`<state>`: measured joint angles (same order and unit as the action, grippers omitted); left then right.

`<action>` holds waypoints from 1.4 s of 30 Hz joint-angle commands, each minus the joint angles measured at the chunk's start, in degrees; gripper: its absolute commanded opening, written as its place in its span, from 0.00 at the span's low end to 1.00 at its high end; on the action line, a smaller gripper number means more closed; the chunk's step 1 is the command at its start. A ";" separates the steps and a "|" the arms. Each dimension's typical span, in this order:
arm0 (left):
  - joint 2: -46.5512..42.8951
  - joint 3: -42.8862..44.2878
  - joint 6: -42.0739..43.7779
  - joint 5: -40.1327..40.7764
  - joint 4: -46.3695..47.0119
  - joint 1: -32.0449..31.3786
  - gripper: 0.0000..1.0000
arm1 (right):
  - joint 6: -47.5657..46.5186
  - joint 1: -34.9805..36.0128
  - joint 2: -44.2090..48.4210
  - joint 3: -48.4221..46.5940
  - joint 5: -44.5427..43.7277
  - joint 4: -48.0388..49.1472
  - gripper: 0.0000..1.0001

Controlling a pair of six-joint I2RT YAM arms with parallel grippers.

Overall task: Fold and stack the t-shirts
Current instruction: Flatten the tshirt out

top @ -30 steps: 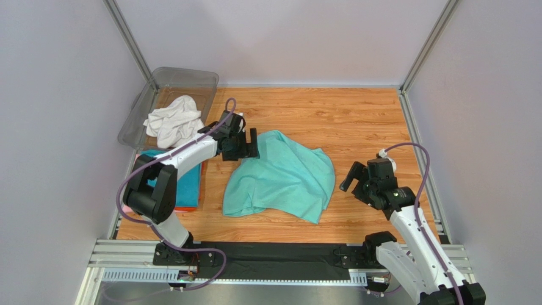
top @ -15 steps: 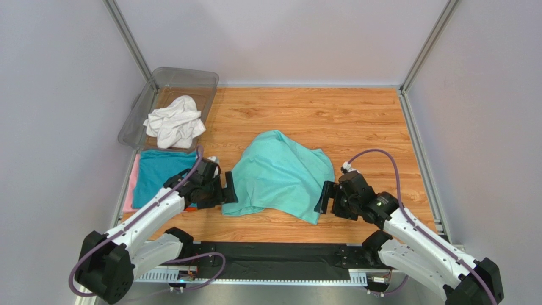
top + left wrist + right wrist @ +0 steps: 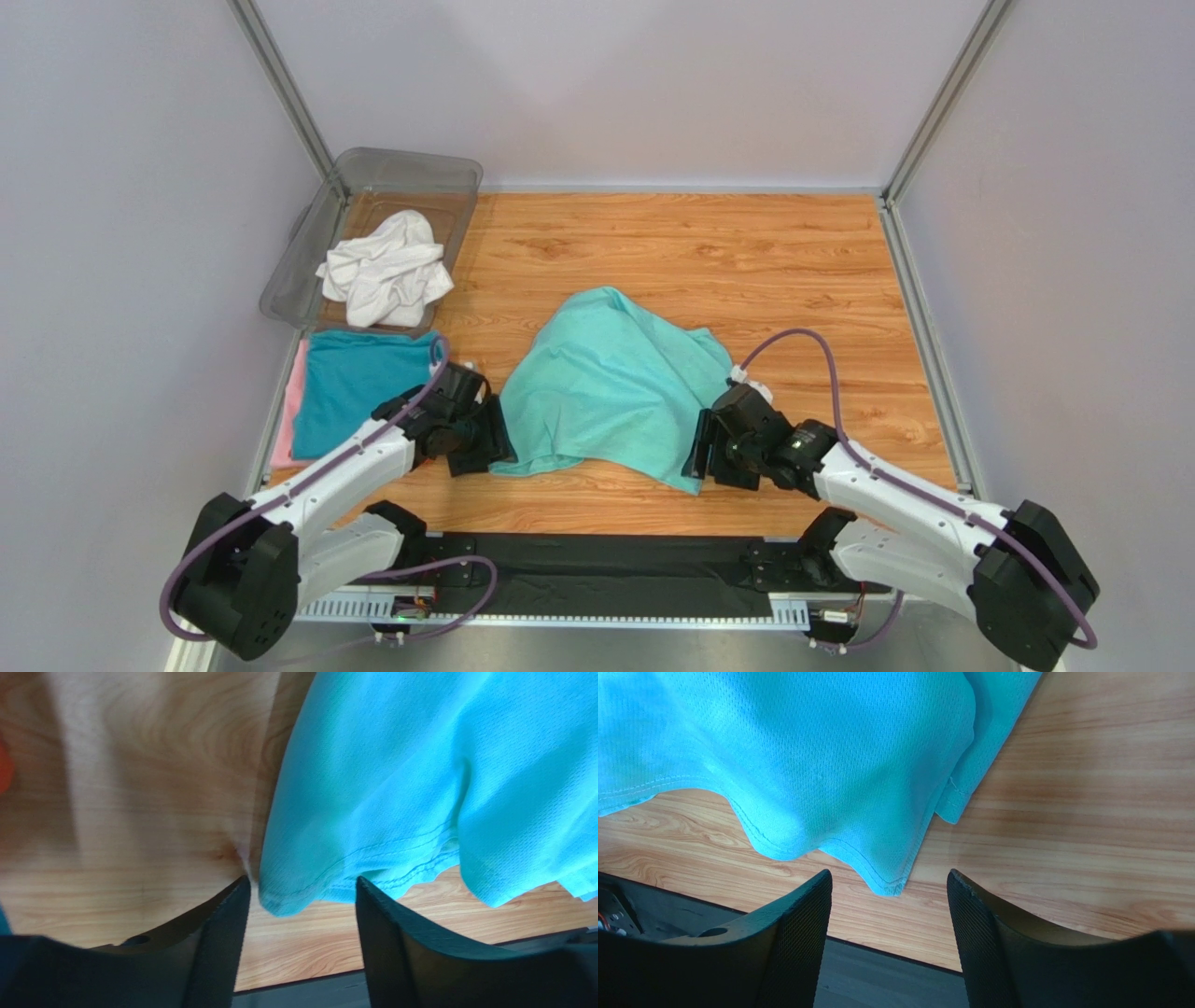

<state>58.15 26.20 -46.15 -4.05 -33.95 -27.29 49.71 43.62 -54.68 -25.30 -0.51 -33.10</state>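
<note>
A mint green t-shirt (image 3: pixel 617 392) lies crumpled in the middle of the wooden table (image 3: pixel 786 266). My left gripper (image 3: pixel 491 445) is open at the shirt's near left corner; in the left wrist view (image 3: pixel 302 896) the hem corner (image 3: pixel 281 899) sits just between the fingertips. My right gripper (image 3: pixel 692 462) is open at the shirt's near right corner; in the right wrist view (image 3: pixel 889 885) the hem corner (image 3: pixel 889 882) lies between the fingers. A folded teal-blue t-shirt (image 3: pixel 351 392) lies on pink and orange ones at the left. A white t-shirt (image 3: pixel 382 266) lies bunched in the bin.
A clear plastic bin (image 3: pixel 421 175) stands at the back left corner. Metal frame posts and grey walls bound the table. A black strip (image 3: pixel 603 567) runs along the near edge between the arm bases.
Both arms swung in from higher positions down to the green shirt's near corners. The left gripper came from the shirt's far left edge to its near left corner. The shirt has not moved.
</note>
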 commanded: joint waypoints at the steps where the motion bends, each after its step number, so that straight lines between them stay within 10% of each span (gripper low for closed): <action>1: 3.72 -0.53 -1.13 -1.39 5.73 -0.13 0.62 | 2.93 0.85 -1.92 0.42 -2.65 6.20 0.61; 10: 8.65 -0.80 -0.26 -2.63 9.60 -0.22 0.00 | 3.46 2.00 -7.54 0.34 -4.41 8.14 0.42; 16: 2.25 1.57 1.06 -3.07 8.21 -0.22 0.00 | 1.01 2.18 -4.58 -3.61 -8.88 2.62 0.00; 25: -13.85 20.08 6.85 2.29 4.51 -0.22 0.00 | -9.89 2.09 12.13 -21.97 -19.52 -7.33 0.00; 42: -6.21 71.33 18.20 -6.13 7.76 -0.22 0.00 | -30.20 2.17 10.65 -66.88 -15.67 -3.28 0.00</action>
<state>51.09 90.65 -31.20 -5.54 -28.29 -27.35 24.56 45.52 -42.72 -86.37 -20.23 -38.63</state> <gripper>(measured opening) 0.007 0.007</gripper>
